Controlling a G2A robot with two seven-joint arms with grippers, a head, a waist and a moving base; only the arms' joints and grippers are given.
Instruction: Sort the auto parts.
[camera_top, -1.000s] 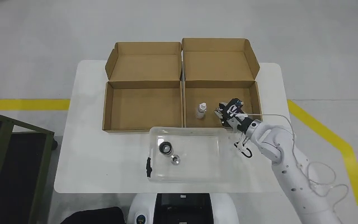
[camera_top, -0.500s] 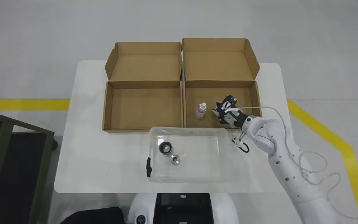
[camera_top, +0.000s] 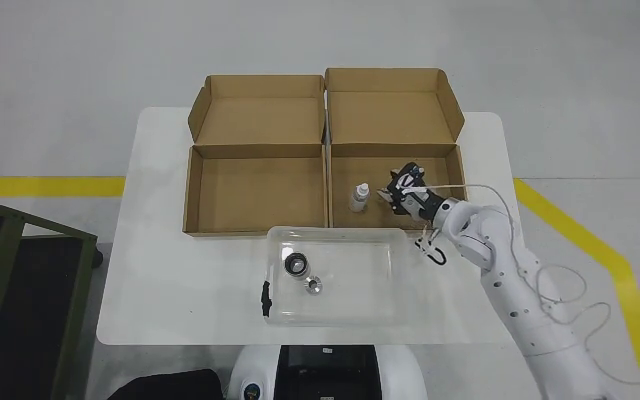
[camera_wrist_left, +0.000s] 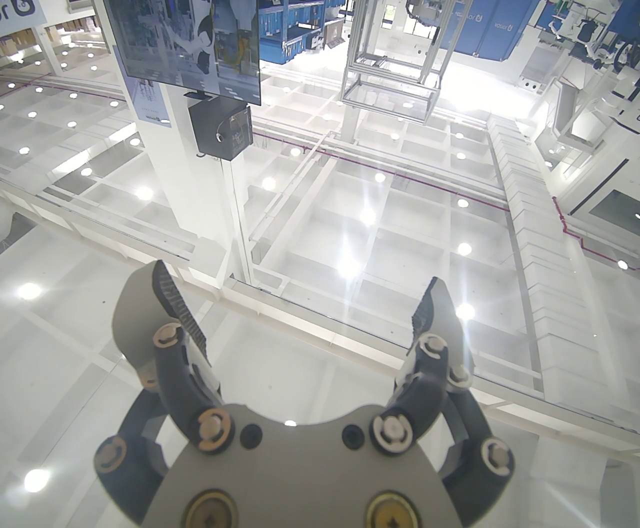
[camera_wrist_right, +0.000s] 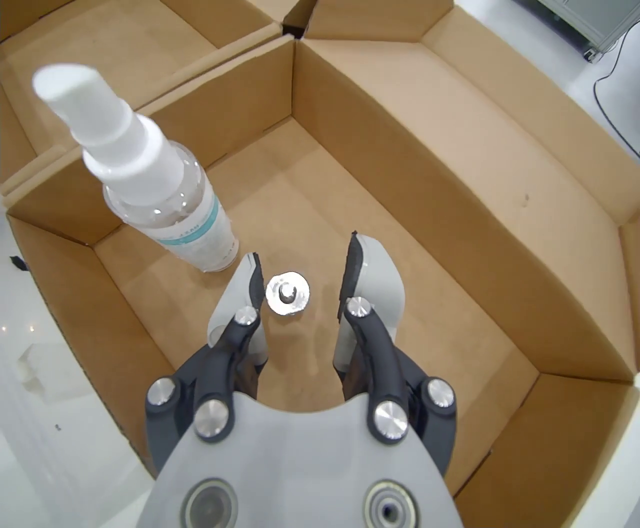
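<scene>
A white desk (camera_top: 160, 280) carries two open cardboard boxes and a clear tray (camera_top: 360, 292). The right gripper (camera_wrist_right: 304, 250) hangs inside the box (camera_wrist_right: 450, 165) that holds a spray bottle (camera_wrist_right: 155, 195). Its jaws are apart, with a small silver part (camera_wrist_right: 287, 295) on the box floor between them, near the bottle. Loose parts (camera_top: 295, 264) sit in the tray, just outside that box. The left gripper (camera_wrist_left: 296, 272) points at the ceiling, jaws wide apart.

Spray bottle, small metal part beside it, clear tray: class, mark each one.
Spray bottle (camera_wrist_right: 165, 210), right wrist view, clear body.
Small metal part (camera_wrist_right: 296, 301), right wrist view, flat face.
Clear tray (camera_top: 365, 280), top view, bare floor.
</scene>
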